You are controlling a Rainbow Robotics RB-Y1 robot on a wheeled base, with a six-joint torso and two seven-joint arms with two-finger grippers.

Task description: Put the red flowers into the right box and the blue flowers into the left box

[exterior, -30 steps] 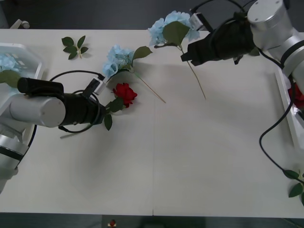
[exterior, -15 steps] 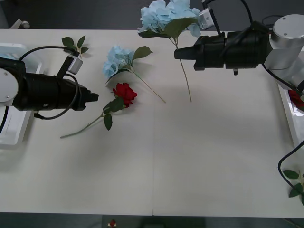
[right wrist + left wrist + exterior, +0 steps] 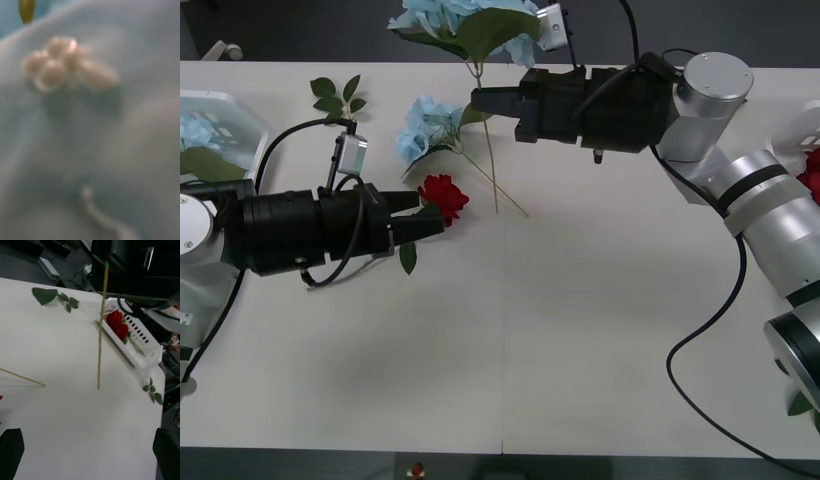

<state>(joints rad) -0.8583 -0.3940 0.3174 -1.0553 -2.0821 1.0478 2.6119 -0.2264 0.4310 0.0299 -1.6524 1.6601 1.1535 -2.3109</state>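
Observation:
My right gripper (image 3: 477, 101) is shut on the stem of a blue flower (image 3: 461, 22) and holds it above the table's far edge, with the stem hanging down. In the right wrist view its pale petals (image 3: 90, 112) are pressed close to the lens. A second blue flower (image 3: 430, 124) lies on the table. Beside it lies a red flower (image 3: 444, 194), and my open left gripper (image 3: 426, 214) (image 3: 90, 459) reaches to just short of that bloom. The left box (image 3: 232, 108) holds a blue bloom (image 3: 194, 131). The right box (image 3: 798, 118) (image 3: 147, 349) holds a red flower (image 3: 117, 324).
A loose leaf sprig (image 3: 337, 98) lies at the far left of the table, and another (image 3: 800, 400) sits at the near right edge. The hanging stem (image 3: 101, 326) crosses the left wrist view. The table's near half is bare white surface.
The right arm has swung left, carrying the blue flower higher and past the table's middle. The left gripper drew back, then came forward and right to the red flower.

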